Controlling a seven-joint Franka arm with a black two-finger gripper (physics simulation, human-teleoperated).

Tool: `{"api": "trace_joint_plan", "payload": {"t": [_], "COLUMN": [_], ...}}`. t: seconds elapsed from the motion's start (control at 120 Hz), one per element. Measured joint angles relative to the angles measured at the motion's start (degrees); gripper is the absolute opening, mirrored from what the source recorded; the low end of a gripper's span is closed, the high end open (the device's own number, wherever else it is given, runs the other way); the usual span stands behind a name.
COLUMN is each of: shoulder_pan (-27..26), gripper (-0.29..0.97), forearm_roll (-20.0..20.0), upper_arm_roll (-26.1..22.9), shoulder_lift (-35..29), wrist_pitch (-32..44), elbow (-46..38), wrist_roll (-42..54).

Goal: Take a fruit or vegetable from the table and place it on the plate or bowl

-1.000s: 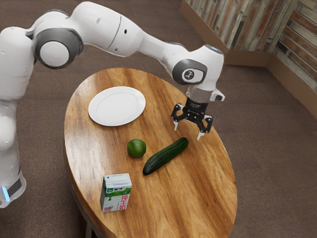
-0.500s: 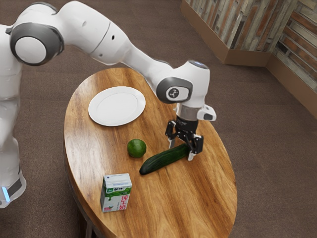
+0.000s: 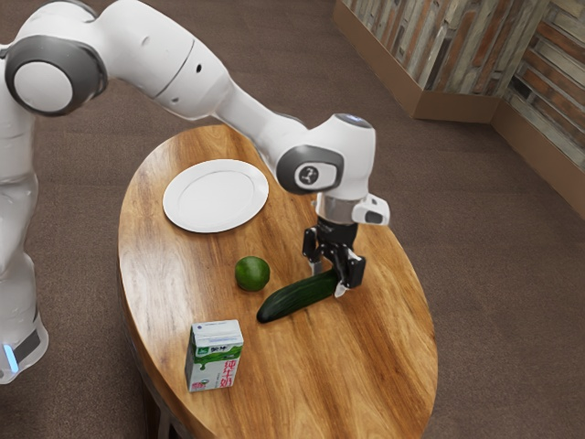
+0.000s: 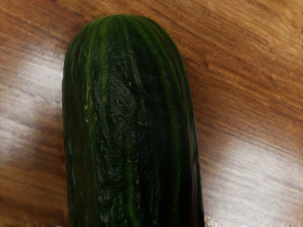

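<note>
exterior view: hand [image 3: 329,280] low over the tabletop [image 3: 366,366], set down at the end of the cucumber [image 3: 294,297] that points to that view's right. jaws stood apart, one on each side of that end; nothing held yet as far as i could judge. cucumber lay flat on the wood, near the middle of the tabletop, its other end close to the lime [image 3: 252,273] but not touching. plate [image 3: 216,195] sat well apart, toward the view's upper left, bare. carton [image 3: 214,355] stood upright near the front edge.

step in hand, as i read it: closing on the cucumber. the grip sat near one end, not mid-length, so the long free part would likely droop or swing on the lift. best to close squarely across the width, squeeze firm on the smooth rounded skin, lift slow and straight, and keep the low end clear of the lime.

wrist view: cucumber [image 4: 128,127] ran lengthwise under the hand, rounded tip plain, ribbed dark skin, wood grain [image 4: 246,118] either side. it showed how well the hand was centred across the width. the exterior view alone gave the jaw gap, the plate and the route to it.
</note>
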Motion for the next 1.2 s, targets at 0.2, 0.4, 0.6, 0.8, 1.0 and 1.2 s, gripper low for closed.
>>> {"api": "trace_joint_plan", "payload": {"t": [0.2, 0.4, 0.6, 0.8, 1.0, 1.2], "shoulder_pan": [0.04, -0.73, 11.31, 24.22, 26.03, 25.98], "gripper": [0.24, 0.23, 0.22, 0.24, 0.24, 0.24], "forearm_roll": [0.49, 2.23, 2.96, 3.15, 4.11, 4.53], "upper_arm_roll": [0.02, 1.47, 2.11, 2.6, 9.97, 13.7], "shoulder_lift": [-0.04, -12.61, -25.76, -34.05, -32.47, -27.56], "wrist_pitch": [0.33, 0.24, -1.22, -4.76, -8.44, -10.0], "elbow": [-0.25, -2.59, -8.37, -15.55, -15.87, -16.27], "wrist_roll": [0.59, -0.05, -1.48, -2.58, -3.11, -3.16]}}
